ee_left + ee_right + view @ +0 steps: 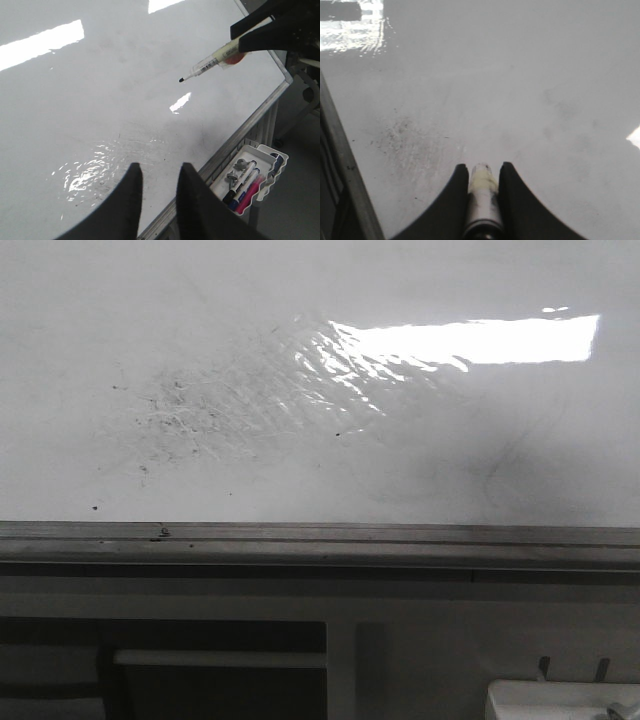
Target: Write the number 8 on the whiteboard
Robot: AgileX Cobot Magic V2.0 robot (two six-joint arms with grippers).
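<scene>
The whiteboard point(300, 470) is glossy white with a grey metal frame point(320, 535), a bright glare patch point(470, 340) and faint grey speckled smudges point(180, 420). No number 8 or any black marker line shows on it in any view. My right gripper point(482, 170) is shut on a pale marker point(482, 200). In the left wrist view this gripper point(240, 37) holds the marker point(215, 60) tilted, its black tip just over the board point(100, 100); I cannot tell if it touches. My left gripper point(159, 170) is open and empty above the board's near edge. Neither gripper shows in the front view.
A white tray point(272, 150) hangs below the board's frame and holds several markers point(245, 177), black, blue and pink. It shows in the front view at the lower right point(560, 700). Shelving lies below the frame point(220, 660).
</scene>
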